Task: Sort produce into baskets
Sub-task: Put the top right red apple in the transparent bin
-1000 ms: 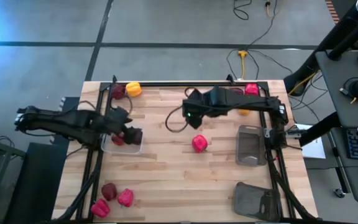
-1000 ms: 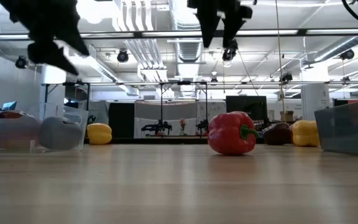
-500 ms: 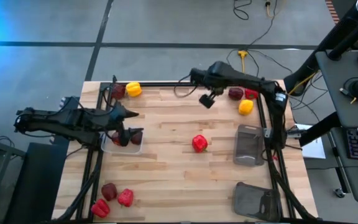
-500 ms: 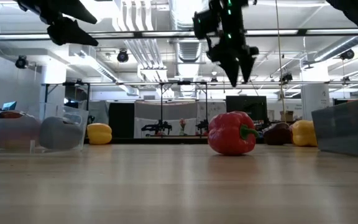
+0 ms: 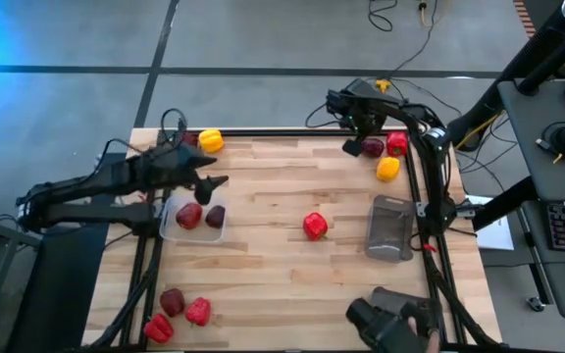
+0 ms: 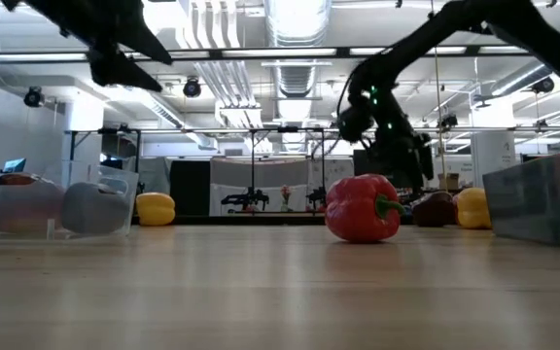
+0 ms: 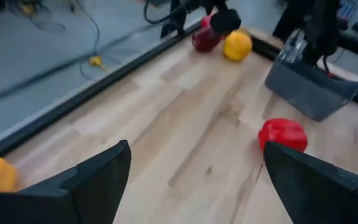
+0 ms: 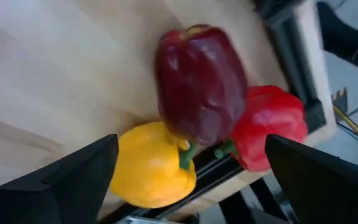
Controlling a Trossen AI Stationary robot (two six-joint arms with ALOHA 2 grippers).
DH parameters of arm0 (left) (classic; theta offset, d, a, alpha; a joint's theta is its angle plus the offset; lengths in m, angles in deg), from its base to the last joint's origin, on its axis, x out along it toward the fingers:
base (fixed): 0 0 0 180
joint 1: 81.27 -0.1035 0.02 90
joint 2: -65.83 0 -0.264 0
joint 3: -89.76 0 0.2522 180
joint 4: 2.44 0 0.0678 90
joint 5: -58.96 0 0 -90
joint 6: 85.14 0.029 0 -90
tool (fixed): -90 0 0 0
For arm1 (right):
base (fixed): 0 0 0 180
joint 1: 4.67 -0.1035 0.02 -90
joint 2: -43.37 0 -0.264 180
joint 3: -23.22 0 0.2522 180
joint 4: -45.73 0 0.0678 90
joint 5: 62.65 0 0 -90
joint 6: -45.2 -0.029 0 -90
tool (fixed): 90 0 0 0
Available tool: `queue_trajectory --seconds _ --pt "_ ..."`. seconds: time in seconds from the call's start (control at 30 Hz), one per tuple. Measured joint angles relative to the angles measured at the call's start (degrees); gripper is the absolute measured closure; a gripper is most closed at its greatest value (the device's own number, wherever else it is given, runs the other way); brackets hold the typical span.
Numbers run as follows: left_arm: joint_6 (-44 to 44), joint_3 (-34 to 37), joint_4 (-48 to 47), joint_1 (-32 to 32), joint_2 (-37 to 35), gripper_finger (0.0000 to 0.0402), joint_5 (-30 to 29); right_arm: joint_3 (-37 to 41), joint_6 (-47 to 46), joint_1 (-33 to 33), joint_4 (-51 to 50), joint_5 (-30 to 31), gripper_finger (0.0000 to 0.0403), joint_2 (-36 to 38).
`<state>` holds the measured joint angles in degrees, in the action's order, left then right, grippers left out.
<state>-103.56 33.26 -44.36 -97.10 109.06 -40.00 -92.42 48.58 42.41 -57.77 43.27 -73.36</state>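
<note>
My left gripper (image 5: 214, 182) is open and empty, up above the far edge of a clear basket (image 5: 170, 230) that holds two maroon peppers (image 5: 188, 215) (image 5: 215, 216). Its wrist view (image 7: 197, 186) looks across the table at a red pepper (image 7: 283, 134) lying alone mid-table (image 5: 314, 226). My right gripper (image 5: 359, 137) is open at the far right, above a maroon pepper (image 8: 201, 84) that lies against a yellow pepper (image 8: 154, 165) and a red pepper (image 8: 269, 127). In its wrist view (image 8: 191, 186) the fingers stand wide on either side, touching none of them.
A grey basket (image 5: 392, 227) stands at the right, and a dark basket (image 5: 400, 319) at the near right corner. A yellow pepper (image 5: 210, 140) and a maroon pepper (image 5: 186, 143) lie at the far left. One maroon pepper (image 5: 173, 300) and two red peppers (image 5: 198, 311) (image 5: 158, 327) lie at the near left.
My right gripper has swung from mid-table toward the far right corner and come down over the three peppers there. My left gripper has risen from the clear basket and gone toward the far edge, leaving two maroon peppers in the basket.
</note>
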Motion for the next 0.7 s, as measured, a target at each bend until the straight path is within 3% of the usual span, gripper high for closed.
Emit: queue_trajectory --seconds 0.13,0.37,0.57,0.7 --pt "0.5 0.1 2.1 -3.1 5.5 0.0056 5.2 1.0 3.9 1.3 0.0 0.0 0.0003 -3.6" --pt "-2.2 -0.7 5.1 -2.6 11.8 0.0057 7.3 1.1 3.7 2.0 0.4 0.6 0.0003 -9.3" --pt "-1.9 -4.7 -7.1 -0.4 10.0 0.0071 8.2 1.1 1.4 1.3 0.3 0.6 0.0013 -11.0" --pt "-3.1 -6.2 -13.1 2.8 6.4 0.0093 6.4 1.1 -1.3 -0.1 0.4 0.6 0.0060 -9.9"
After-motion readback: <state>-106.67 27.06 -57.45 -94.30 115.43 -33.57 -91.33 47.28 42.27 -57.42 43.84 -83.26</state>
